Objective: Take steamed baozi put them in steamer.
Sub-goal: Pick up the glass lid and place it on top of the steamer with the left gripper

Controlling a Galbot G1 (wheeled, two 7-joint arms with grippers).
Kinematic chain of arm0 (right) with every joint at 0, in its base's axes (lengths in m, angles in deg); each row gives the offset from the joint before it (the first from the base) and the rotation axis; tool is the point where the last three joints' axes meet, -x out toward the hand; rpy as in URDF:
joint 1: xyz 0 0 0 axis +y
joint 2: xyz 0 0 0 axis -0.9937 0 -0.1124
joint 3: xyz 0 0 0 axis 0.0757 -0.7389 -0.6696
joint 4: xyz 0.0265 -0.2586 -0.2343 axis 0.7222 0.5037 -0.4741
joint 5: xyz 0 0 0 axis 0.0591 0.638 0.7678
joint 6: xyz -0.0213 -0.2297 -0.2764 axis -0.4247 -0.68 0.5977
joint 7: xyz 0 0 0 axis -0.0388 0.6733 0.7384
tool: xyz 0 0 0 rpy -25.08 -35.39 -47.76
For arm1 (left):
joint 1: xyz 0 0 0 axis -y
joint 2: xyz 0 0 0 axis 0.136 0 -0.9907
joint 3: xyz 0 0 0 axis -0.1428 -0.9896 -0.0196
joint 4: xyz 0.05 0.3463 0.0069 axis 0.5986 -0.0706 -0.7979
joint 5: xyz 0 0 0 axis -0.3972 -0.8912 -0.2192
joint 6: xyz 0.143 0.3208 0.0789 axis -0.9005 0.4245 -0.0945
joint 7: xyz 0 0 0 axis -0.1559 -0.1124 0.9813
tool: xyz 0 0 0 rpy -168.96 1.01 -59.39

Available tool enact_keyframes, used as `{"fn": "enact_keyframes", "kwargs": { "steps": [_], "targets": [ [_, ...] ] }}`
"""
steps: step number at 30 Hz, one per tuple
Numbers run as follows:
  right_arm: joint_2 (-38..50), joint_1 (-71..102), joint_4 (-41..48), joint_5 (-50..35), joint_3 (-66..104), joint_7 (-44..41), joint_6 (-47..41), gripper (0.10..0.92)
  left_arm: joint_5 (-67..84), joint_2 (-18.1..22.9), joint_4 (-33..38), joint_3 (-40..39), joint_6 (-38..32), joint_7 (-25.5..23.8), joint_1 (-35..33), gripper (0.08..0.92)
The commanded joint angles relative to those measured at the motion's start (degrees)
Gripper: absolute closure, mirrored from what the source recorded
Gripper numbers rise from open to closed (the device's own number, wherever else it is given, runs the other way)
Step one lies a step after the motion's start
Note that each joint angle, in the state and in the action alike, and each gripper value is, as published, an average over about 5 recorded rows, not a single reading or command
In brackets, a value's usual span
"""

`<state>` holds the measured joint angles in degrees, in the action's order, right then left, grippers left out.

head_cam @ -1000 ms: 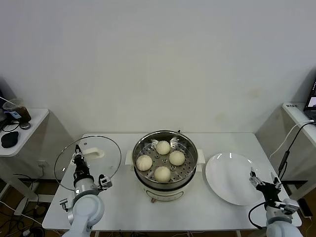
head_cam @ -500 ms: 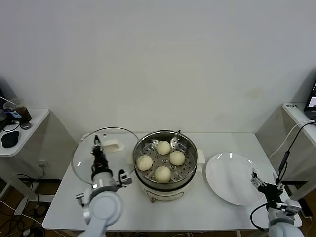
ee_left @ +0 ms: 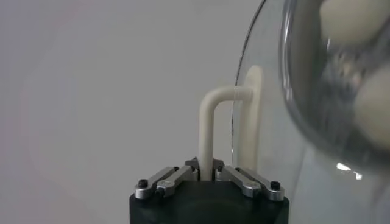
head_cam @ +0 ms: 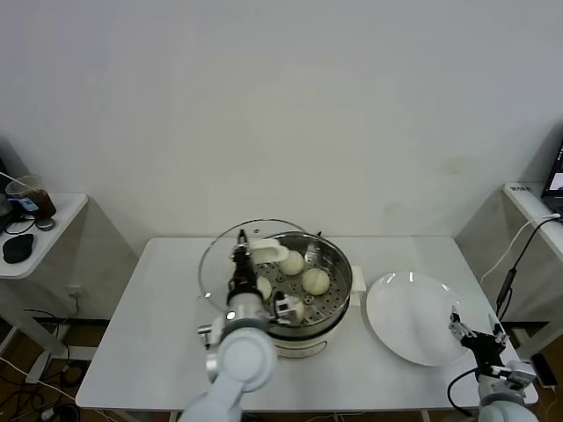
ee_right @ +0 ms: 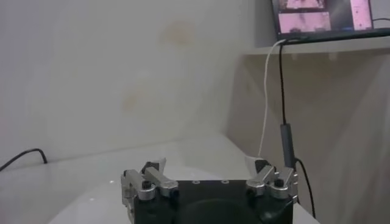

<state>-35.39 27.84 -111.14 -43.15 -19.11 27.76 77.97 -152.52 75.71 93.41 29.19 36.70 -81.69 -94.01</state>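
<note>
The steamer [head_cam: 339, 267] stands mid-table, a shiny steel pot with a perforated tray on a cream base. Several steamed baozi lie in it; two show plainly [head_cam: 291, 262] [head_cam: 316, 280], the others sit partly behind my left arm. My left gripper [head_cam: 239, 265] is shut on the cream handle [head_cam: 269, 253] of the glass lid [head_cam: 218, 255], holding the lid tilted above the steamer's left rim. In the left wrist view the gripper [ee_left: 207, 173] pinches the handle [ee_left: 207, 125], with baozi [ee_left: 373, 108] blurred beyond the glass. My right gripper [head_cam: 476, 334] is open and empty beside the table's right front edge; it also shows in the right wrist view [ee_right: 207, 170].
A white round plate [head_cam: 412, 318] lies right of the steamer. A side table at far left holds a cup [head_cam: 29, 197] and a black object [head_cam: 16, 248]. A shelf with a screen [head_cam: 555, 181] and a hanging cable [head_cam: 517, 257] stand at far right.
My left gripper has carried the glass lid from the table's left side rightward, up over the steamer's left rim. The right gripper has barely moved.
</note>
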Motion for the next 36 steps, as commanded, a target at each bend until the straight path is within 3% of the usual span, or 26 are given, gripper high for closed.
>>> {"fn": "enact_keyframes", "kwargs": {
  "steps": [1,11,36],
  "targets": [
    [-0.15,-0.03,0.38,0.44,0.43,0.01,0.19,0.203,5.07,5.76,-6.03,-8.66,0.25,3.88,5.36,0.824],
    [-0.19,-0.24,0.70,0.43,0.79,-0.02,0.32,0.203,0.62,7.21,-11.63,-7.35,0.21,9.26,3.41,0.824],
    [-1.06,-1.09,1.06,0.70,0.25,-0.06,0.40,0.203,-3.21,5.04,-13.67,-5.13,0.04,6.88,2.38,0.824]
  ]
}}
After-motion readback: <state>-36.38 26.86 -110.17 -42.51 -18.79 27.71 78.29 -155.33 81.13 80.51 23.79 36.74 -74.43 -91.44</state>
